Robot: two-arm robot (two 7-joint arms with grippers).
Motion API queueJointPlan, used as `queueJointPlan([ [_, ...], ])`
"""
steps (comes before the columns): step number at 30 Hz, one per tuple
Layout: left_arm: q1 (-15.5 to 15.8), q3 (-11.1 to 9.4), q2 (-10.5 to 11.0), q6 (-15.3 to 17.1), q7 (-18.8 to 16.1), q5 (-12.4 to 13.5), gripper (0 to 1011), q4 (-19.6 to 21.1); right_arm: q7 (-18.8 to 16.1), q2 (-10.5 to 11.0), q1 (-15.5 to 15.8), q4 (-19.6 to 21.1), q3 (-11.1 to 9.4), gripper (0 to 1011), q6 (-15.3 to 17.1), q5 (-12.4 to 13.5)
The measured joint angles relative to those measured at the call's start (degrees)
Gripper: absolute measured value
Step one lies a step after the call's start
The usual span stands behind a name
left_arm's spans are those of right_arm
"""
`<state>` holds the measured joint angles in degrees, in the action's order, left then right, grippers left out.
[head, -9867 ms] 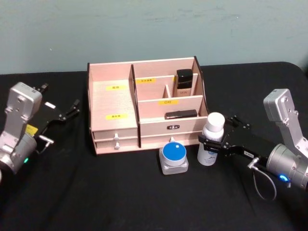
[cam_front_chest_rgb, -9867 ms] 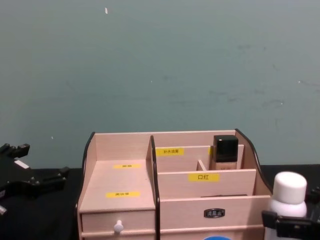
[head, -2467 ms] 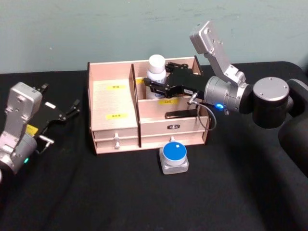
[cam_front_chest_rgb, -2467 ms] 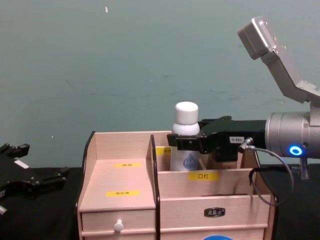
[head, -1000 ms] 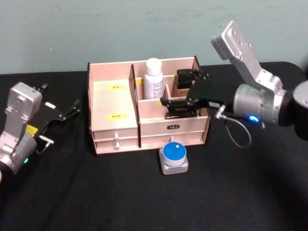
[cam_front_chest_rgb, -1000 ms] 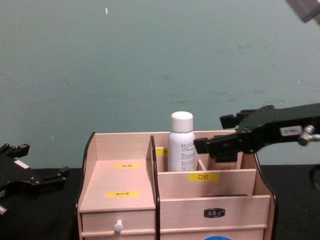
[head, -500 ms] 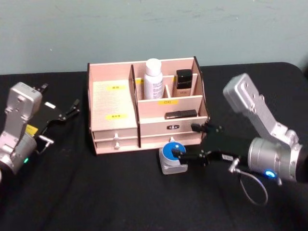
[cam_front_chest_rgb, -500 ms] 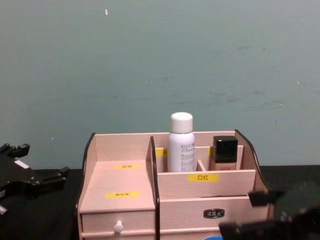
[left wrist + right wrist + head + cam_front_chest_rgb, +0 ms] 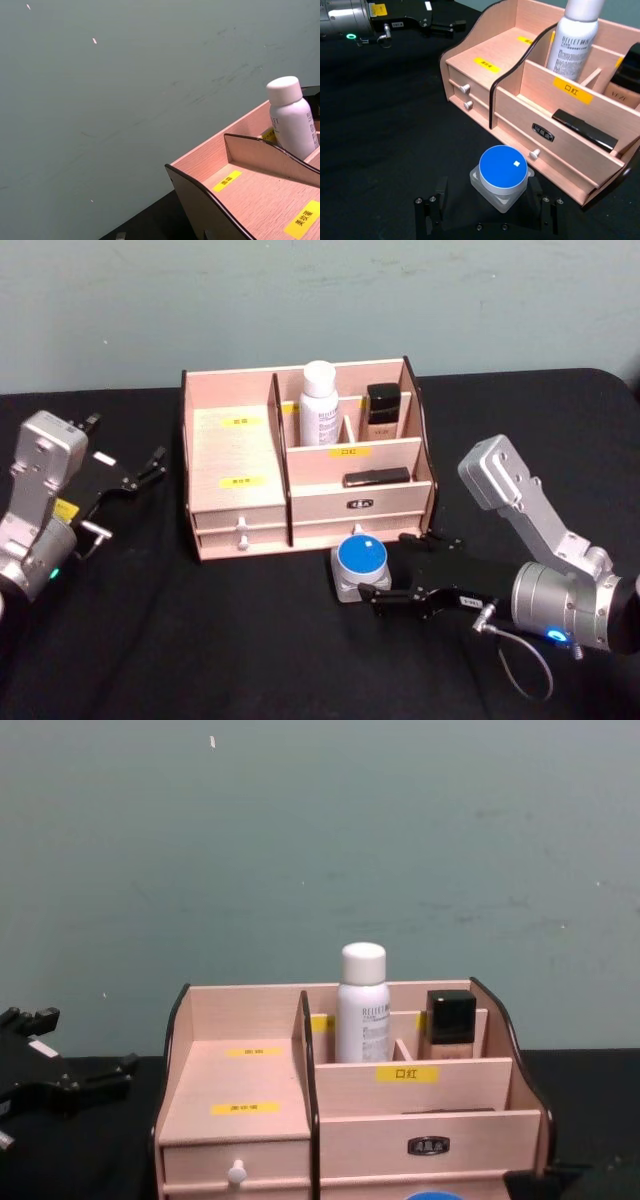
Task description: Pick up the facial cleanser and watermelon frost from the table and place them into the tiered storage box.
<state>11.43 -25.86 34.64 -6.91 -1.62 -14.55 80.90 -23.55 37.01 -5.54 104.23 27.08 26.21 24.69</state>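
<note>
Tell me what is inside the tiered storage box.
In the rear compartments of the tiered storage box stand a white bottle and a black-capped bottle. A flat black item lies in the tray in front. The drawers are shut, so their contents are hidden.

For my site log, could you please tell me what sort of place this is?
Probably a robot test bench staged as a vanity: a black-draped table, a bare teal wall, and a tiered storage box holding a white bottle.

L arm [image 9: 35, 475]: silver, yel sticker [image 9: 66, 510], grn LED [image 9: 52, 573] | R arm [image 9: 525, 505]: silver, blu LED [image 9: 552, 636] | jaws blk
</note>
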Motion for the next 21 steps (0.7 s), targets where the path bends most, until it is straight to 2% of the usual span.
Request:
queueJointPlan([
  [5,0.0,0.0,0.0,0.0,0.0,0.0,1010,0.0,0.0,-0.3,-0.1,-0.7,0.4,1002,0.0,0.0],
  [12,0.0,0.0,0.0,0.0,0.0,0.0,1009,0.0,0.0,-0.8,-1.0,-1.8,1.3,1002,-0.5,-2.1],
  [21,0.0,0.0,0.0,0.0,0.0,0.0,1009,0.0,-0.6,-2.6,-2.8,-4.0,2.6,1002,-1.5,-5.0],
])
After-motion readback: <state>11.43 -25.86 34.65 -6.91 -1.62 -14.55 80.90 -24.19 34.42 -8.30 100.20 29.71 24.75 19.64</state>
